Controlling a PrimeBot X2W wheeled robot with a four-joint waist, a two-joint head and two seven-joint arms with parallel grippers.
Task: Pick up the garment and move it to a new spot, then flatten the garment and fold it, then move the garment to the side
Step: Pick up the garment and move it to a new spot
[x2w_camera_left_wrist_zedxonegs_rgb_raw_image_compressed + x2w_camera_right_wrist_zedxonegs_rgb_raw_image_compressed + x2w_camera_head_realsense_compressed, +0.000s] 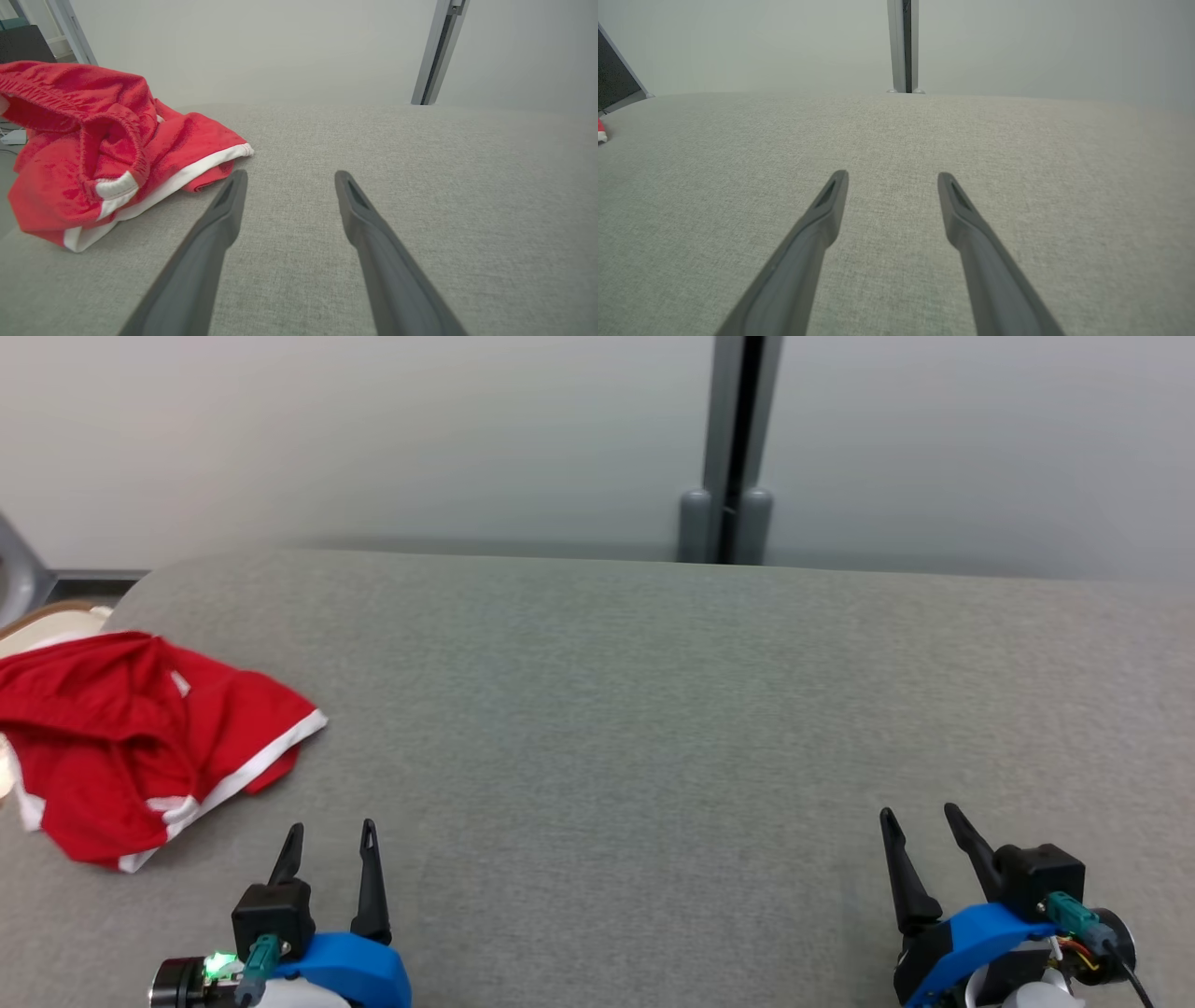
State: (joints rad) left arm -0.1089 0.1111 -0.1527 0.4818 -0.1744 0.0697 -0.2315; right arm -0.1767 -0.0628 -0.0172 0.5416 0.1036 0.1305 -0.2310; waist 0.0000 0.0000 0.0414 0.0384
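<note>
The garment is a pair of red shorts with white trim, lying crumpled at the left edge of the grey fabric table. In the left wrist view the garment bunches up just ahead and to the left of the fingers. My left gripper hovers near the front edge, open and empty, just right of the garment's lower hem. My right gripper stands open and empty at the front right, far from the garment. A sliver of red garment shows at the right wrist view's left edge.
A pale wall with a grey vertical post runs behind the table. The table's rounded far-left corner sits beside a pale round object off the edge. Bare grey cloth spans the middle and right.
</note>
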